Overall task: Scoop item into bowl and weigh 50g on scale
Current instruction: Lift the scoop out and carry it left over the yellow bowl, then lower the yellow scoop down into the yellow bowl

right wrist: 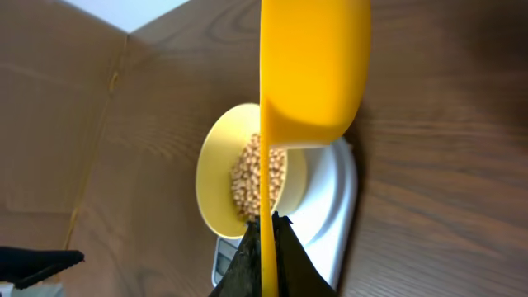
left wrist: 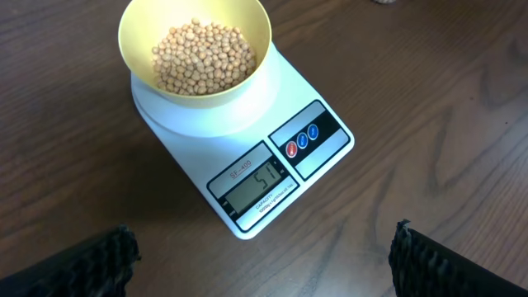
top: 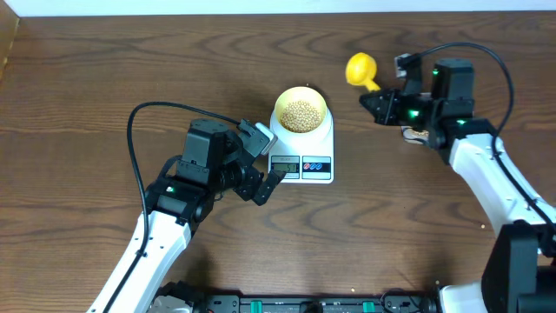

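Note:
The pale-yellow bowl (top: 282,103) stands on the white scale (top: 300,165), holding a heap of tan beans (top: 301,115). In the left wrist view the bowl (left wrist: 132,49) and beans (left wrist: 202,56) sit on the scale (left wrist: 322,136), whose display shows 51. My left gripper (top: 265,161) hovers just left of the scale, open and empty, its fingers (left wrist: 99,264) wide apart. My right gripper (top: 375,97) is shut on the handle of a yellow scoop (top: 360,68), held in the air right of the bowl. In the right wrist view the scoop (right wrist: 313,74) hangs before the bowl (right wrist: 216,177).
The table's far edge (top: 261,10) runs along the top. Black cables loop over both arms, one at the left (top: 139,117). A black rail (top: 304,304) lies along the near edge. Bare wood surrounds the scale.

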Controlling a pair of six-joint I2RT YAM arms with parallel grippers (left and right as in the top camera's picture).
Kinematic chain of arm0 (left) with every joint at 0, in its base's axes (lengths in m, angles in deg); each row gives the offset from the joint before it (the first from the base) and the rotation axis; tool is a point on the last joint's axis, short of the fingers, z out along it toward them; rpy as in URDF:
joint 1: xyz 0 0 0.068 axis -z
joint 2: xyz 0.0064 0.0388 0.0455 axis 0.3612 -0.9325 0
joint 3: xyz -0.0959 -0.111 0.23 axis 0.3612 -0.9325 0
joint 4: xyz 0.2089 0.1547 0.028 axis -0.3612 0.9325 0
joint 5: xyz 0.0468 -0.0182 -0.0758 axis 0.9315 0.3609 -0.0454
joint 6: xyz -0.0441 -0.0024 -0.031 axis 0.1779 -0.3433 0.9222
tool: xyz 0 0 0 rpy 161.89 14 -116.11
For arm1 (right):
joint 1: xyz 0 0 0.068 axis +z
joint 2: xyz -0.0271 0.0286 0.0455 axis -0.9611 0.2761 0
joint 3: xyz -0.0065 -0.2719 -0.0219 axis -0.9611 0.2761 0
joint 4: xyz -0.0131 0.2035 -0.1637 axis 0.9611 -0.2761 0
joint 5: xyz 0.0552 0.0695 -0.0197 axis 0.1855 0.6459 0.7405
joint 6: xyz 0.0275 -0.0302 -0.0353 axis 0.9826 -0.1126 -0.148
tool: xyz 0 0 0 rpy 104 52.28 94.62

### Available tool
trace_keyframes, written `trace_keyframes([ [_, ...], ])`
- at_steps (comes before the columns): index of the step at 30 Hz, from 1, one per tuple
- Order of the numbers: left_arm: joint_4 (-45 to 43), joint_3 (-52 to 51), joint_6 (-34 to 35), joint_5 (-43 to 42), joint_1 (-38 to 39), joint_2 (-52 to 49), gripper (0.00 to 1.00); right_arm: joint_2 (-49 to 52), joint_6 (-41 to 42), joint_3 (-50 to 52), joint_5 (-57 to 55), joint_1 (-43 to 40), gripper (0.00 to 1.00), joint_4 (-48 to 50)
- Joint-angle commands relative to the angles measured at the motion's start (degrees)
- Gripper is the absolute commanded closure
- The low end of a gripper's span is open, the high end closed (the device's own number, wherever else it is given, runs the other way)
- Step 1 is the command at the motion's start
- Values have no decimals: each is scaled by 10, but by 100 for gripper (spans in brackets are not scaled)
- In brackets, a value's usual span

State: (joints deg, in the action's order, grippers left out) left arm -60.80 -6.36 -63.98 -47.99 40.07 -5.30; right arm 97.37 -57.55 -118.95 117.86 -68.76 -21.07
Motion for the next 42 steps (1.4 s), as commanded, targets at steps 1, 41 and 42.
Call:
trace_keyframes([
  [1, 2, -6, -12, -5, -2, -3, 0, 12, 11, -2, 14, 26, 99, 11],
  [41, 2, -6, -12, -5, -2, -3, 0, 48, -159, -2, -270, 214, 99, 1],
  [42, 2, -6, -12, -5, -2, -3, 0, 49, -162, -2, -269, 215, 99, 1],
])
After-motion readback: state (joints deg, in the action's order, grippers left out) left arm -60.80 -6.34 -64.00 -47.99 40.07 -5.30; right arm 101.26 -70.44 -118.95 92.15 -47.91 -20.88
